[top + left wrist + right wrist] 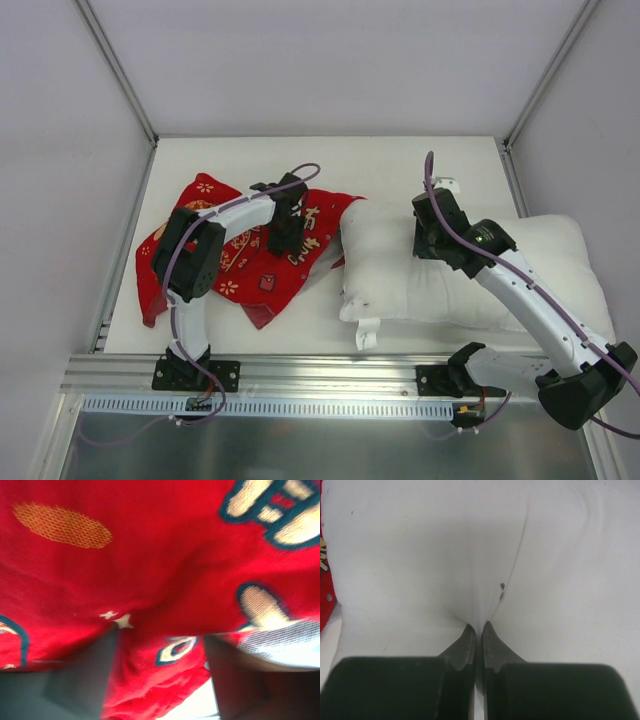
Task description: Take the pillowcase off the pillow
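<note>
The red printed pillowcase [240,265] lies crumpled on the left half of the table, its right end touching the pillow. My left gripper [288,235] hovers low over its right part. In the left wrist view the left gripper [160,650] is open, its dark fingers [90,680] wide apart with the pillowcase [150,555] filling the space below and between them. The white pillow [420,285] lies on the right half. My right gripper [430,235] presses on its left part. In the right wrist view the right gripper [477,630] is shut, pinching a fold of the pillow [420,555].
A small white tag [367,335] hangs from the pillow's near edge. The pillow's right end overhangs the table edge [515,190]. A metal rail [330,372] runs along the near edge; white walls enclose the table.
</note>
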Robot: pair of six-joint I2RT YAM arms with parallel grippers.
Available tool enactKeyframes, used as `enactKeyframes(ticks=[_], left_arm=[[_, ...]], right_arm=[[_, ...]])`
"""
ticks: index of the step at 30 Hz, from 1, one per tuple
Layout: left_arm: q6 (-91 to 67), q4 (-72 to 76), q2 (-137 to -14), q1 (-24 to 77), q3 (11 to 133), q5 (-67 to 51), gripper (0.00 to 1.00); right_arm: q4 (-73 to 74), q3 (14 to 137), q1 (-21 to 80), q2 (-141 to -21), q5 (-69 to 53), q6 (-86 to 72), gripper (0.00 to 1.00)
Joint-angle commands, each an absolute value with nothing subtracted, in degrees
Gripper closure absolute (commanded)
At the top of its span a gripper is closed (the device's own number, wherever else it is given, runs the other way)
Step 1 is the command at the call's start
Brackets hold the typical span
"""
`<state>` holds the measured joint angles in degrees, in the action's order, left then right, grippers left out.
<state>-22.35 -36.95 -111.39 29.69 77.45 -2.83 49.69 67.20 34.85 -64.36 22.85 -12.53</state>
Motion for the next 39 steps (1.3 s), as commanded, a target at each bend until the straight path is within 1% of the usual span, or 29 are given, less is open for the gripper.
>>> enactKeyframes(ticks=[1,3,4,6,7,9,10,14,17,20,23,27,29,30,31,32,33,34,35,36,37,39], left_arm=[[-20.92,-38.67,-111.80,29.97,80.77,-0.53,0.67],[-21.35,-40.07,-110.75,29.36,82.26,2.62,1.00],[-22.75,-41.91,-110.13,27.27,82.87,4.81,1.00],[-25.64,-42.27,-106.55,23.40,82.97,4.57,1.00],[-26.88,-42.28,-105.13,17.98,82.88,2.66,1.00],[-29.69,-42.19,-101.18,12.07,82.62,0.45,1.00],[-30.05,-42.27,-100.03,7.26,82.88,0.09,1.00],[-30.76,-42.19,-94.67,0.37,84.81,0.27,1.00],[-32.25,-42.19,-92.12,-2.71,84.90,0.35,1.00],[-34.45,-42.27,-89.92,-3.60,84.03,1.75,1.00],[-37.43,-42.45,-88.34,-5.97,83.50,5.44,1.00],[-37.62,-42.98,-86.84,-9.05,84.99,8.61,1.00],[-33.87,-43.07,-88.24,-9.14,87.27,5.65,0.84],[-32.79,-43.33,-88.94,-8.97,88.49,1.01,0.62],[-31.39,-43.50,-89.64,-8.96,88.51,-0.34,0.46],[-30.77,-43.51,-89.82,-8.70,88.42,-2.27,0.32],[-30.33,-43.77,-89.39,-7.92,87.90,-3.16,0.09],[-29.28,-43.86,-89.04,-7.56,87.46,-3.51,0.04],[-28.83,-43.86,-88.69,-7.21,87.02,-4.04,0.02],[-27.70,-44.03,-87.64,-6.60,86.14,-5.26,0.01],[-27.08,-44.03,-87.02,-6.24,85.78,-5.62,0.01],[-25.93,-44.47,-85.18,-5.89,84.29,-6.50,0.01]], right_arm=[[47.55,68.47,34.89,-63.02,24.17,-12.83,0.99],[47.64,68.91,34.80,-62.84,24.26,-12.83,0.99],[47.81,69.34,34.89,-62.67,24.34,-12.75,0.99],[48.16,69.78,34.80,-62.32,24.70,-12.57,0.99],[48.43,69.96,34.89,-62.05,24.87,-12.39,0.99],[48.95,70.57,34.80,-61.44,25.40,-12.30,0.99],[49.22,70.66,34.80,-61.09,25.57,-12.30,0.99],[49.39,71.10,34.80,-59.77,25.93,-12.48,0.99],[49.13,71.98,34.80,-59.68,26.63,-12.66,0.99],[48.52,74.70,34.72,-61.43,28.20,-12.39,0.99],[47.47,79.70,34.37,-65.20,29.97,-10.82,0.99],[45.44,86.82,30.34,-72.75,25.76,-8.70,0.99],[44.92,91.57,29.36,-78.73,25.05,-8.35,0.99],[44.30,93.24,28.49,-80.93,24.00,-8.09,0.99],[44.04,96.56,28.22,-85.21,23.39,-8.00,0.99],[43.69,98.24,27.86,-87.34,22.77,-7.82,0.99],[43.51,100.00,27.86,-89.45,21.02,-7.74,0.99],[43.33,103.06,27.86,-93.21,19.70,-7.47,0.99],[43.24,104.49,27.86,-95.08,17.86,-7.38,0.96],[43.42,105.98,27.86,-96.66,13.58,-6.95,0.76],[45.16,109.13,27.86,-99.64,11.53,-6.42,0.58],[47.97,112.05,28.04,-101.68,9.85,-5.98,0.26]])
